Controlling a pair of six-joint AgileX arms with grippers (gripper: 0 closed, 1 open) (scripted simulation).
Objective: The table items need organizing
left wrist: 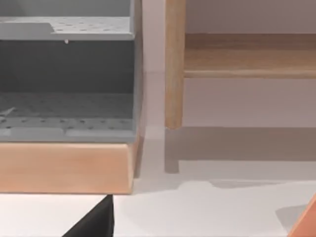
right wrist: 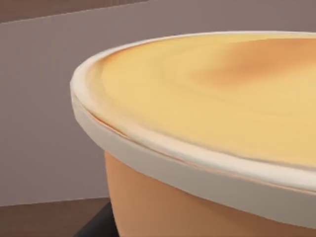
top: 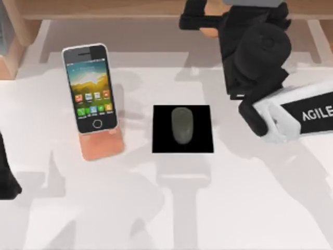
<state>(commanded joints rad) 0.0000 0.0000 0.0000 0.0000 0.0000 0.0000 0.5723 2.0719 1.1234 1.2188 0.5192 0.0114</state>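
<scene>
A white-edged smartphone (top: 90, 87) with a colourful icon screen leans on a stand at the left of the white table (top: 250, 208). At the centre a dark grey oval mouse (top: 182, 125) lies on a pad. My right gripper (top: 200, 23) reaches to the table's back edge, shut on the orange cup (top: 209, 32), of which a small part shows beside the black fingers. The right wrist view has that cup (right wrist: 163, 197) very close, with its pale rim and yellow drink (right wrist: 222, 94). My left arm (top: 5, 179) stays parked at the table's left edge.
A flat black square pad (top: 203, 143) lies under the mouse, and a salmon-pink wedge stand (top: 104, 146) carries the phone. A wooden shelf (top: 104, 10) runs along the back. The left wrist view shows a wooden base (left wrist: 64, 168) under a grey perforated rack (left wrist: 69, 29), plus a wooden post (left wrist: 174, 64).
</scene>
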